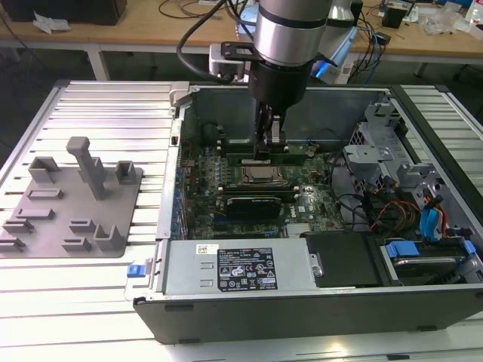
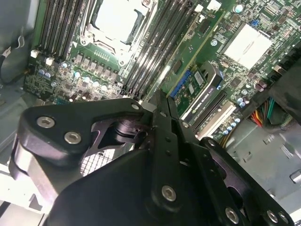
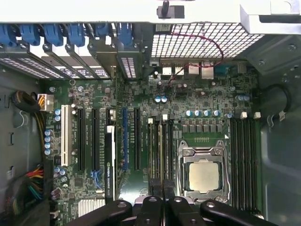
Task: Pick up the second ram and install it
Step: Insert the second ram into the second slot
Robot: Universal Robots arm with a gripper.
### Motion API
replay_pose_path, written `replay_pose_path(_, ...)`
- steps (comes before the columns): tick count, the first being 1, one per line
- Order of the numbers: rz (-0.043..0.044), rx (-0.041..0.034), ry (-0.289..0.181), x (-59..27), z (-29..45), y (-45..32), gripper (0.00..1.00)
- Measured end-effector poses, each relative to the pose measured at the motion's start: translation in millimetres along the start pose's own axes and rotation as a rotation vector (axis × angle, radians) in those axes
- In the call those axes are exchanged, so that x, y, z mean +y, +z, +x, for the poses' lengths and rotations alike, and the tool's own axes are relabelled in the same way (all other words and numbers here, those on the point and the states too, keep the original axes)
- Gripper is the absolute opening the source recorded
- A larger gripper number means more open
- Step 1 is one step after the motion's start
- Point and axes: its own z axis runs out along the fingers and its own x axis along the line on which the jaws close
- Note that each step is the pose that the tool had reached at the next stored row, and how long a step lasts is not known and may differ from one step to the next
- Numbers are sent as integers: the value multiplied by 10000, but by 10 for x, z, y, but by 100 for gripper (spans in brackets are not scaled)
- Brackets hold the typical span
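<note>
The second ram (image 1: 296,151) is a thin green stick held on edge in my gripper above the slots beside the CPU socket (image 1: 260,177) inside the open computer case. My gripper (image 1: 266,151) reaches straight down onto its middle. In the first wrist view the ram (image 3: 162,150) runs along the slots beside the CPU socket (image 3: 203,175), and my gripper (image 3: 162,188) is shut across its top edge. In the second wrist view the gripper (image 2: 159,101) has its dark fingers pressed together above the slot rows.
A grey fixture plate (image 1: 72,204) with upright blocks lies on the ribbed table at the exterior view's left. Inside the case are a black graphics card (image 1: 256,204), a power supply (image 1: 241,268) at the front, and drive cages with cables (image 1: 407,196) at the right.
</note>
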Motion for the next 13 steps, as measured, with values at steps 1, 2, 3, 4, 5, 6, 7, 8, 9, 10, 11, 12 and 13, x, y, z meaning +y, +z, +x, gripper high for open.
replay_pose_path(1,0,1,0,-1,-1,17,9)
replay_pose_path(2,0,1,1,-1,-3,34,9)
replay_pose_path(3,1,0,0,-2,-4,51,9)
replay_pose_path(4,1,1,-1,-3,-3,62,9)
replay_pose_path(5,0,0,0,-3,-4,72,9)
replay_pose_path(6,0,1,0,-4,-4,90,9)
replay_pose_path(7,0,0,1,-6,-5,122,9)
replay_pose_path(8,0,0,0,-7,-7,140,9)
replay_pose_path(9,0,0,1,-7,-8,146,9)
replay_pose_path(10,0,0,0,-7,-8,159,9)
replay_pose_path(11,0,0,1,-7,-9,167,9)
replay_pose_path(12,0,-1,0,-7,-10,173,9)
replay_pose_path(13,0,-1,0,-7,-10,179,9)
